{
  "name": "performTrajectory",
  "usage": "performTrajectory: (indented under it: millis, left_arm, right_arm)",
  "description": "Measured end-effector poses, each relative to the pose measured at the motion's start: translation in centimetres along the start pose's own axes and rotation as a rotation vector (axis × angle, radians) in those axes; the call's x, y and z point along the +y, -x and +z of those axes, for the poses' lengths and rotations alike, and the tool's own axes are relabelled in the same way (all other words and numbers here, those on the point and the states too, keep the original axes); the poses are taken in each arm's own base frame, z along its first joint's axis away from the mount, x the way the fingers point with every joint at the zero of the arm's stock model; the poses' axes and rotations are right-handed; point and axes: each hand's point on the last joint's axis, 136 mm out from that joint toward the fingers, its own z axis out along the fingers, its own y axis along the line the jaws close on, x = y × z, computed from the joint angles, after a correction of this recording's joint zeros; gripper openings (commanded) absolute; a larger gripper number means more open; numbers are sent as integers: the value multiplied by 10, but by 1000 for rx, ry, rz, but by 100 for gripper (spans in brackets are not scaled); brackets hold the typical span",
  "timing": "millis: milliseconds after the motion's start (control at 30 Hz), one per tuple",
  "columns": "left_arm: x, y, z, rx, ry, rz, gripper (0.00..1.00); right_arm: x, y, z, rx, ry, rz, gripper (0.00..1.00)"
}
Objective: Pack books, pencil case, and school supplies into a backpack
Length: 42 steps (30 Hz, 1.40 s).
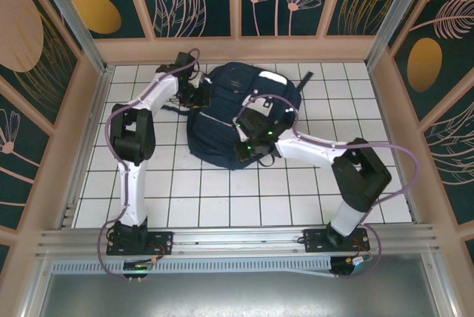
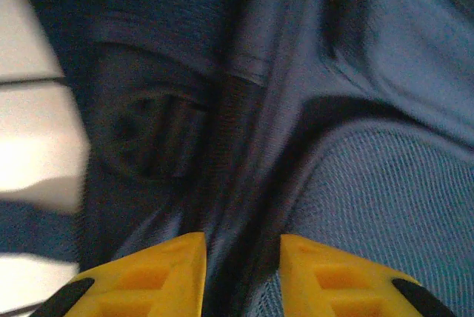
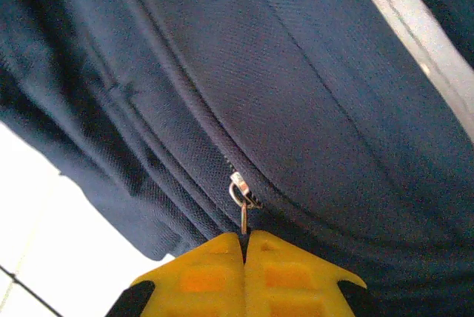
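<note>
Jaws of the right gripper (image 3: 244, 239) are pressed together on the thin metal zip pull (image 3: 243, 217) — the tab stands straight out of the slider (image 3: 240, 186) and disappears between the yellow fingertips. From the slider the zip line runs off diagonally along a seam of the backpack (image 3: 318, 87), so the coming tug, as I judge it, must follow that seam rather than cross it. Whether the teeth beyond are joined or parted I cannot tell. The cloth is navy, soft and creased, with a pale reflective stripe (image 3: 415, 28) at one edge. Seen from above, the bag lies on the white tiled table (image 1: 222, 198), toward the far wall, with the right gripper at its near edge. The left gripper (image 2: 242, 250) sits at its far-left side, jaws part-way apart over folded fabric and gripping nothing I can make out — near enough to brace the bag.
</note>
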Motion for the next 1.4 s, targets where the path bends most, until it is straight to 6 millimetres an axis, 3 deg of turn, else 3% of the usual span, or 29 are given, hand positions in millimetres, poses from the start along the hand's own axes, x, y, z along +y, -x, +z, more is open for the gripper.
performTrajectory:
  millis: [67,133,300,433,533,733,867,933,1000,1067,1233,1400]
  left_arm:
    - [10,4,-10,-22,38,-13,34]
    - [20,-6,-20,-25,72,-36,38]
    - [38,-87,-52,43,115,-142,41]
    - [34,-128,-65,48,62,-242,42]
    - [27,-131,-63,40,7,-291,42]
    - [10,-112,-60,-20,-102,-360,43]
    - [14,-125,-46,-22,-122,-425,41]
    - [20,-138,-35,-9,-119,-458,38]
    - [23,-145,-29,-3,-123,-480,21]
    - [22,-144,-27,-10,-131,-486,0]
    - [21,-141,-31,-14,-122,-469,0]
    - [19,-137,-36,3,-98,-413,0]
  right_arm:
    - [18,4,9,13,41,-14,0]
    - [32,5,17,26,73,-17,0]
    - [51,10,28,30,126,-6,0]
    - [62,16,31,17,158,-7,0]
    - [71,21,33,6,175,-14,0]
    - [89,22,34,-5,200,-29,0]
    - [96,22,33,-14,213,-25,0]
    - [98,22,33,-16,217,-21,0]
    - [99,20,33,-10,217,-23,0]
    - [99,19,34,-8,209,-25,0]
    - [89,11,36,-9,159,-56,0]
    - [60,-11,23,5,41,-104,0]
